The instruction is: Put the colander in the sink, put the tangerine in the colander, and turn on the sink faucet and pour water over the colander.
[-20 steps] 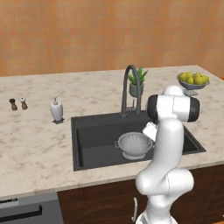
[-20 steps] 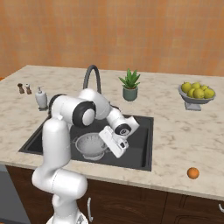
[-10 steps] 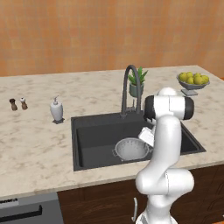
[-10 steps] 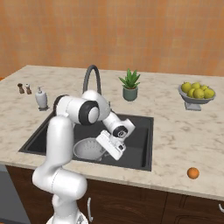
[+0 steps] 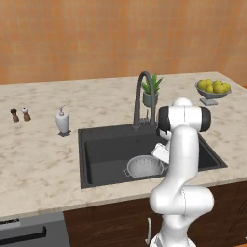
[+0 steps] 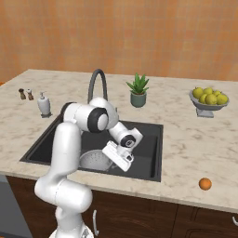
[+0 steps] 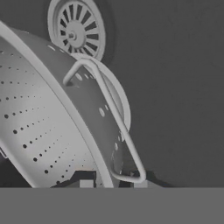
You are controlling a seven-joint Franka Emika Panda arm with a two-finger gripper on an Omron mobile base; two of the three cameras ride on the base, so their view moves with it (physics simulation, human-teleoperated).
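One colander point(image 5: 144, 167) is seen low inside the black sink point(image 5: 103, 149), near its front wall, apparently resting on the floor beside the round drain point(image 7: 78, 29); nothing is visible in the colander. The gripper point(image 6: 122, 158) is closed on the colander's rim at one handle. One tangerine point(image 6: 205, 184) lies by the counter's front edge. One bowl point(image 6: 208, 105) holds several yellow-green fruits.

colander point(image 5: 144, 167) in sink point(image 5: 103, 150), tangerine point(image 6: 205, 184) on counter point(image 6: 186, 139)
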